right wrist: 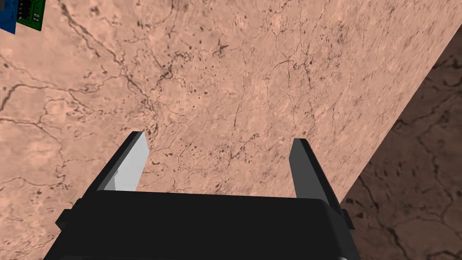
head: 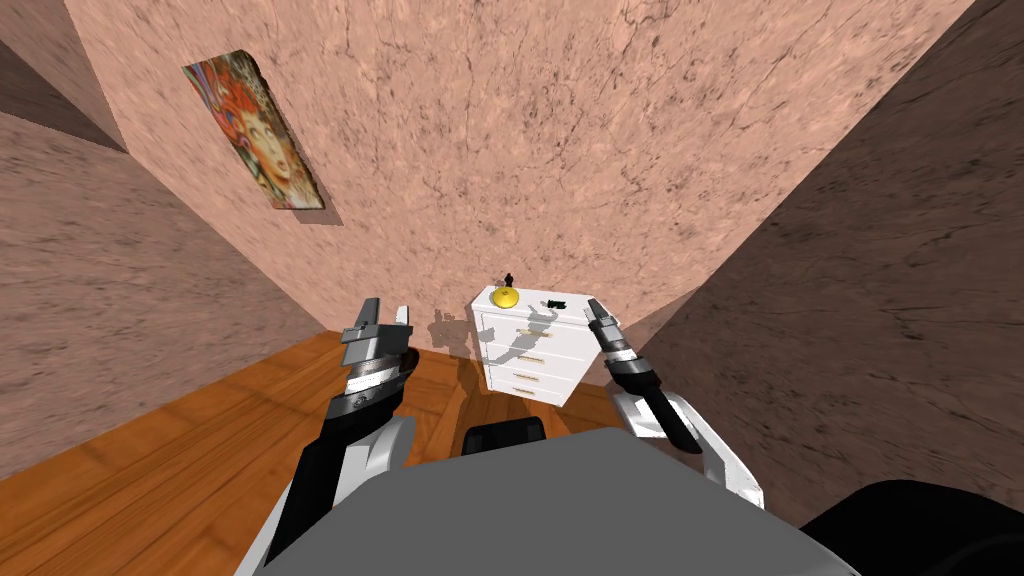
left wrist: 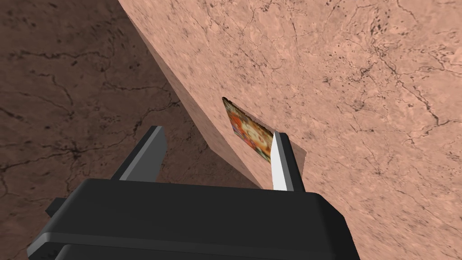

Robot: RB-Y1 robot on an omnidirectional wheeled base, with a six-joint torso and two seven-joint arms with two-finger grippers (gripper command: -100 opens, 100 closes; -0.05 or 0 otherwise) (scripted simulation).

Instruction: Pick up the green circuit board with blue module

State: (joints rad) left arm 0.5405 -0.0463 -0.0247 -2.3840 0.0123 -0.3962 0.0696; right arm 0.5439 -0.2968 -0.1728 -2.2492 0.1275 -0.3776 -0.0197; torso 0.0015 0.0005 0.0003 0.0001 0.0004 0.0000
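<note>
The circuit board (head: 555, 303) is a small dark piece lying on the right part of the white dresser's top (head: 530, 300). In the right wrist view a green corner of it with a blue module (right wrist: 25, 13) shows off to one side of the fingers, well beyond them. My right gripper (head: 597, 312) is raised just to the right of the dresser's top, and its wrist view shows the gripper (right wrist: 219, 160) open and holding nothing. My left gripper (head: 388, 315) is held up to the left of the dresser, also open (left wrist: 216, 155) and holding nothing.
A yellow round object (head: 505, 296) and a small dark figure (head: 510, 277) stand on the dresser's left part. The dresser stands against a pink stone wall, with drawers (head: 525, 360) facing me. Wooden floor (head: 200, 450) spreads to the left; a brown wall (head: 880, 300) closes the right.
</note>
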